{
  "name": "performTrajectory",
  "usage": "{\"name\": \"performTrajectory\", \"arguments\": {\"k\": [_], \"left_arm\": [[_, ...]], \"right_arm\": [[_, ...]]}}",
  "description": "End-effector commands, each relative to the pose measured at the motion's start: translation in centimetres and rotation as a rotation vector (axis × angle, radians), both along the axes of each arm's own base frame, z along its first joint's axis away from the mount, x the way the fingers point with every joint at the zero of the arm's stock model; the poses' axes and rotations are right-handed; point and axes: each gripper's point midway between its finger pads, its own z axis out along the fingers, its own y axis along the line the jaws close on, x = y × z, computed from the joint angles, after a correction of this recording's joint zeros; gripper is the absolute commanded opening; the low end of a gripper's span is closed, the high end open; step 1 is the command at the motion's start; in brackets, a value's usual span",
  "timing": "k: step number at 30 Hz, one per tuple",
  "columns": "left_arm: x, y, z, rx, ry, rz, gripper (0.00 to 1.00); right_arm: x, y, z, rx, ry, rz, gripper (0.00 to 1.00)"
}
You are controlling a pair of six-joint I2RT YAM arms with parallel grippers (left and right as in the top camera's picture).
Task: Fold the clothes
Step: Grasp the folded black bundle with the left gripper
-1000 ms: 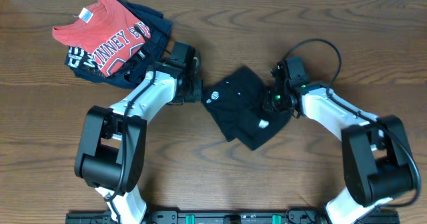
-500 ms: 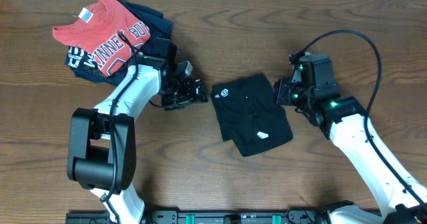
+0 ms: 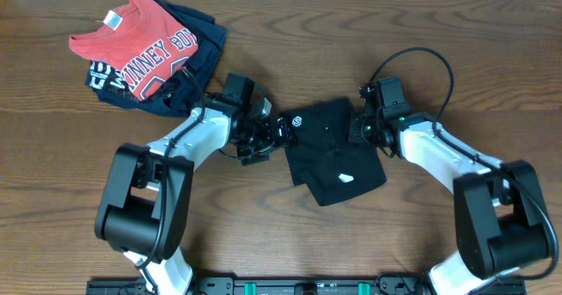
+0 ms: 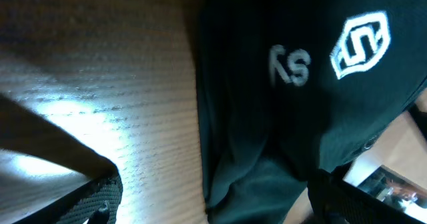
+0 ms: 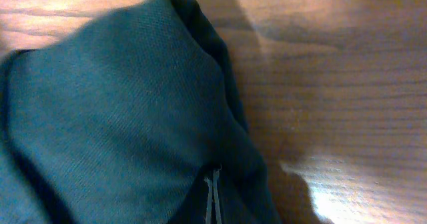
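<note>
1. Tabletop: brown wood-grain surface. The bases of the two arms stand at its near edge, one on each side.
2. Black T-shirt: folded into a compact, slightly skewed rectangle at the middle of the tabletop, between the two end effectors. A small white label lies on its near part, and a white logo sits at its far-left corner.
3. Left end effector: at the T-shirt's left edge, just beside the logo. In the left wrist view its fingers stand wide apart at opposite sides of the frame. The shirt's edge lies between them on the wood, and the logo beyond the right-hand finger.
4. Right end effector: at the T-shirt's far-right edge, closed tight. The right wrist view shows rumpled dark fabric against bare wood. Whether any fabric is pinched cannot be told.
5. Red T-shirt: crumpled, with white lettering, at the far left. It rests on a navy garment with white print, well apart from the black T-shirt.
</note>
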Motion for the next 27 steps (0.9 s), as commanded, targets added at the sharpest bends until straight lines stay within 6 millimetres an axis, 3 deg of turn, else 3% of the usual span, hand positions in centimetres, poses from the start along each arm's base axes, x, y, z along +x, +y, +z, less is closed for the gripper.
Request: {"name": "performTrajectory", "arguments": {"k": [1,4,11,15,20,27], "left_arm": [[-1.4,0.0,-1.9,0.011,0.081,0.088,0.91],[-1.1,-0.9,-2.5,-0.019,0.031,0.097,0.9],[-2.5,-3.6,-2.7,-0.038,0.024,0.064,0.76],[-2.8,-4.5,-3.1,0.0,-0.006,0.048,0.59],[-1.7,-3.3,-3.9,0.09,-0.082,0.062,0.36],[-0.8,-4.2,-2.4,0.01,-0.211,-0.084,0.11]], "right_arm": [[-1.4,0.5,-2.2,0.014,0.088,-0.006,0.01],[-1.5,0.5,-2.7,0.013,0.098,-0.005,0.01],[-1.5,0.5,-2.7,0.013,0.097,-0.005,0.01],[-1.5,0.5,-2.7,0.013,0.097,-0.005,0.01],[-1.5,0.5,-2.7,0.013,0.098,-0.005,0.01],[-1.7,0.9,-2.5,0.039,0.106,0.015,0.01]]}}
